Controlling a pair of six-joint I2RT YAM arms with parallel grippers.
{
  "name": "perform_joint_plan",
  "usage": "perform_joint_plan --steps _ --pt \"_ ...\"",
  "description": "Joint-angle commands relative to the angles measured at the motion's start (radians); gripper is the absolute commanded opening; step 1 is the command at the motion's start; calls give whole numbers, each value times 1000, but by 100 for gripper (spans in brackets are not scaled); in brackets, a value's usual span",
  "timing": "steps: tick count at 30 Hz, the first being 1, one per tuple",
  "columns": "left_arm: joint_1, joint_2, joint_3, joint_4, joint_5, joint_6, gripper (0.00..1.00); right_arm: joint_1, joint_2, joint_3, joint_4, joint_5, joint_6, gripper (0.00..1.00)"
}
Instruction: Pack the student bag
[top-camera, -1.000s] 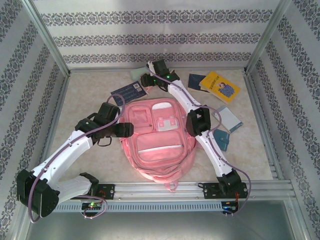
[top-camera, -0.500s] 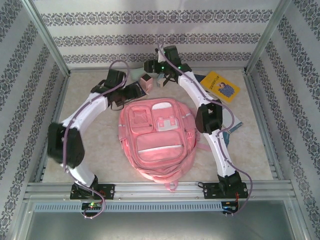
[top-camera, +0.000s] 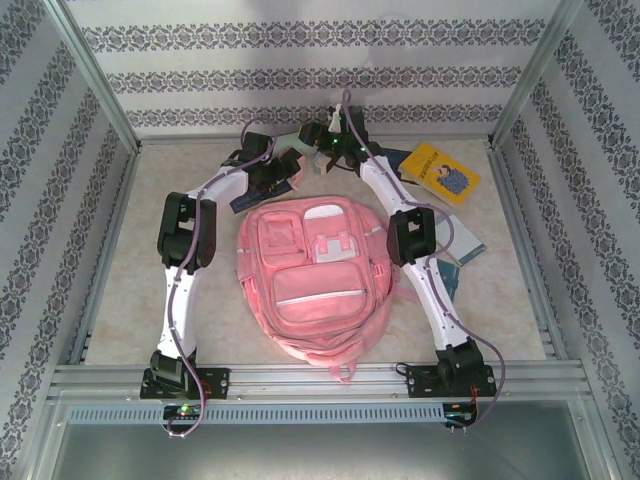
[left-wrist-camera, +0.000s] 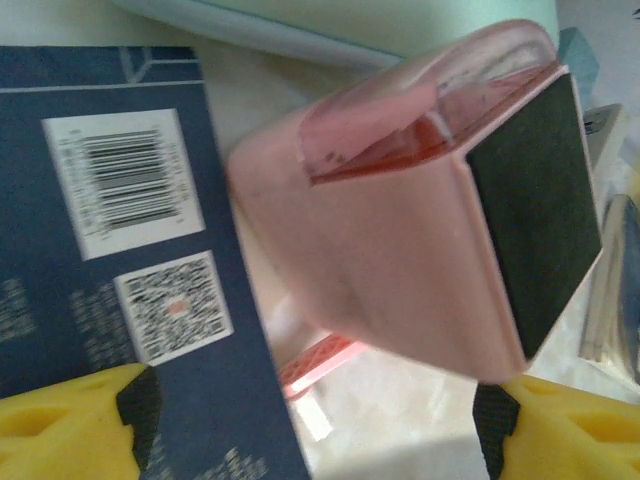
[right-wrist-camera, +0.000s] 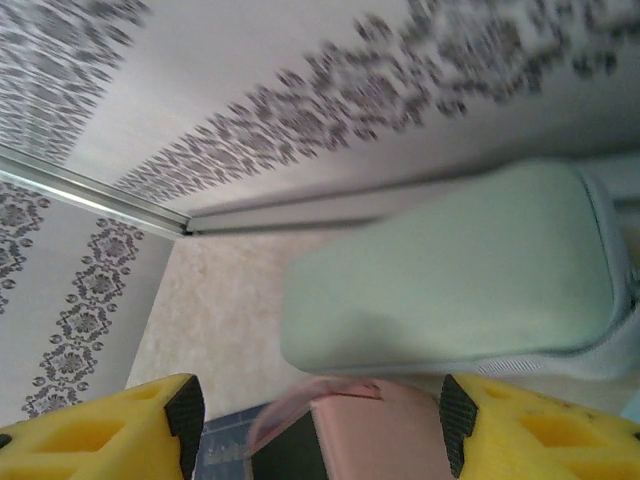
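The pink student bag (top-camera: 310, 280) lies flat in the middle of the table, front pockets up. Both grippers are beyond its top edge, by the back wall. A small pink box with a black face (left-wrist-camera: 400, 250) sits tilted there, between a navy book (left-wrist-camera: 100, 200) and a mint case (right-wrist-camera: 450, 270). My left gripper (left-wrist-camera: 318, 425) is open, just short of the box and over the book's edge. My right gripper (right-wrist-camera: 320, 420) is part open and empty by the mint case, with the pink box (right-wrist-camera: 390, 440) below its fingers, not between them.
A yellow book (top-camera: 440, 172) lies at the back right. Blue notebooks (top-camera: 458, 242) lie right of the bag, partly under the right arm. The patterned back wall and the metal frame posts stand close behind both grippers.
My left arm has swung from the bag's left side up to the back of the table, and its jaws have widened. The right gripper shifted slightly right and its jaws narrowed.
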Motion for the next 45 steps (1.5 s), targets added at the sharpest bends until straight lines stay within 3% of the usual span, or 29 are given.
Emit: perform_joint_plan --steps 1,8,12,15,25,34,41,45 --pt "5 -3 71 95 69 -32 84 6 23 34 100 -39 93 65" --pt "6 21 134 21 20 3 85 10 83 52 198 -56 202 62" --pt "4 109 315 -193 -79 -19 88 20 91 46 204 -69 220 61" --pt "3 200 491 -340 -89 -33 89 26 95 27 236 -81 265 60" --pt "3 272 598 -395 -81 -105 93 41 115 8 330 -124 426 50" --pt "3 301 619 -421 -52 -169 95 69 122 -49 432 -181 560 32" --pt "6 298 619 -462 -47 -167 95 87 92 -149 537 -226 633 20" --pt "8 279 605 -483 -46 -156 95 86 9 -307 619 -219 641 13"
